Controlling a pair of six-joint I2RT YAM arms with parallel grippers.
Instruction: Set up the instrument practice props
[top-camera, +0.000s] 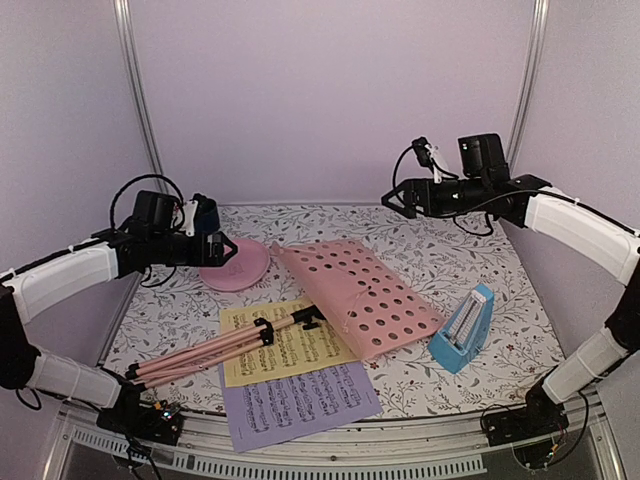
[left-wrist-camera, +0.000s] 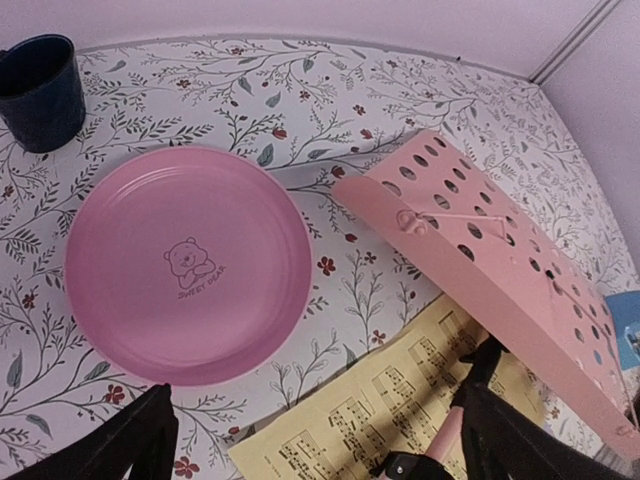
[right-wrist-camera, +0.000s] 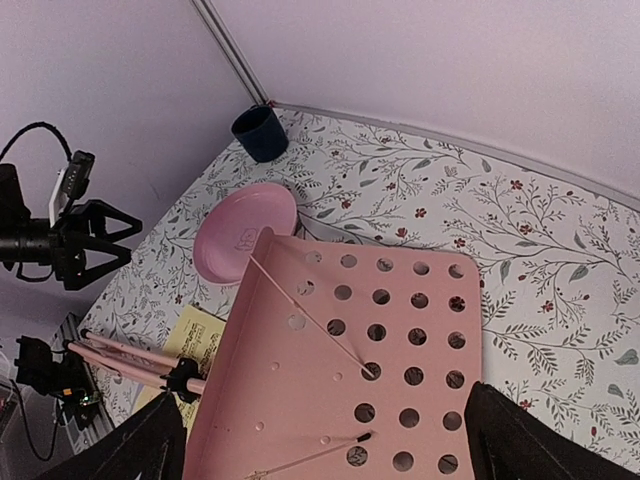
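dark blue cup (top-camera: 207, 213) is mostly hidden behind the left gripper (top-camera: 227, 248) in the top view and is cut off at the upper left corner of the left wrist view. the yellow sheet (top-camera: 290, 350) is partly covered by the pink music stand (top-camera: 350, 295), which is laid flat at frame centre: perforated desk to the right, folded legs run across the sheet toward the lower left. the lavender sheet (top-camera: 300, 405) is seen just below the yellow one, edges overlapping; which lies on top cannot be told. print on both is too small to be read. the blue metronome (top-camera: 463, 328) is laid on its back right of the desk, just beside its lower corner; only a sliver is caught at the right edge of the left wrist view. the pink plate (top-camera: 235, 265) is set left of the desk, near the cup, on the floral table (top-camera: 450, 250). left gripper is held above the plate, jaws spread wide, nothing gripped. right gripper (top-camera: 391, 198) is raised at upper right, also spread wide, nothing gripped.
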